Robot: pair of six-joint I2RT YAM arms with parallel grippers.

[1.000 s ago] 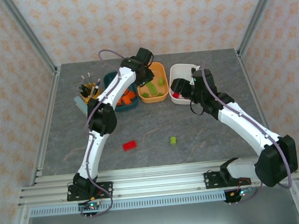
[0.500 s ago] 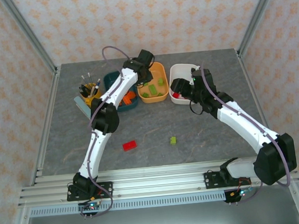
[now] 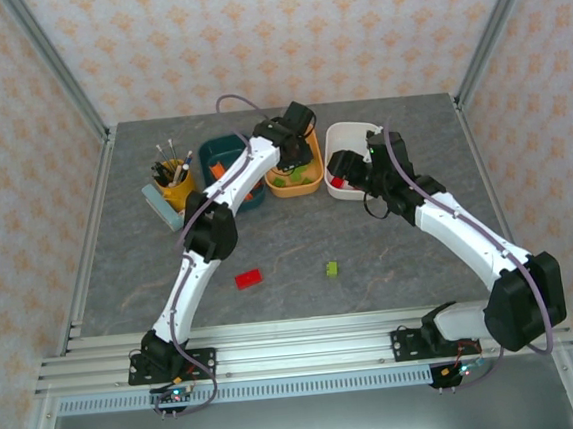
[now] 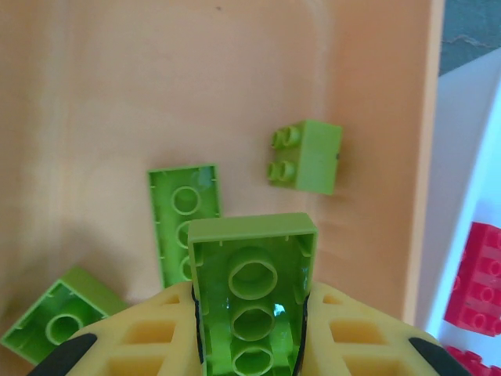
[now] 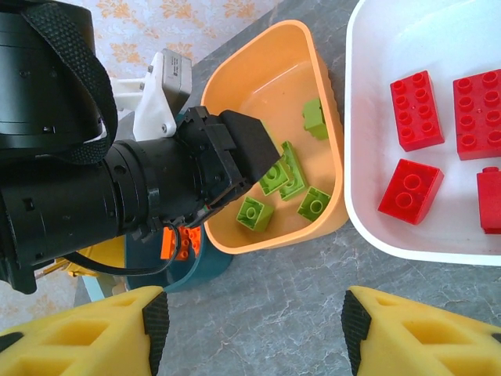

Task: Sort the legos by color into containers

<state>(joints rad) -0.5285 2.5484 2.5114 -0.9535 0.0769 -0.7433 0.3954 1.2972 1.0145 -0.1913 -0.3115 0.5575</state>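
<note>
Bins line the upper middle of the surface (image 3: 288, 234): teal bin (image 3: 219, 155), orange bin (image 3: 304, 181), white bin (image 3: 345, 134). I see my left gripper (image 4: 250, 301) clamped on a green lego (image 4: 252, 262) over the orange bin, and my right gripper (image 5: 254, 313) spread apart at lower frame. A red lego (image 3: 248, 278) and a small green lego (image 3: 331, 268) lie loose at centre.

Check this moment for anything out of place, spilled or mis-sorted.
Nothing spilled or damaged. Two bricks lie loose on the table, away from the bins: a red brick and a small green brick. The orange bin holds greens, the white bin reds. The left gripper grips another green piece over the orange bin.
</note>
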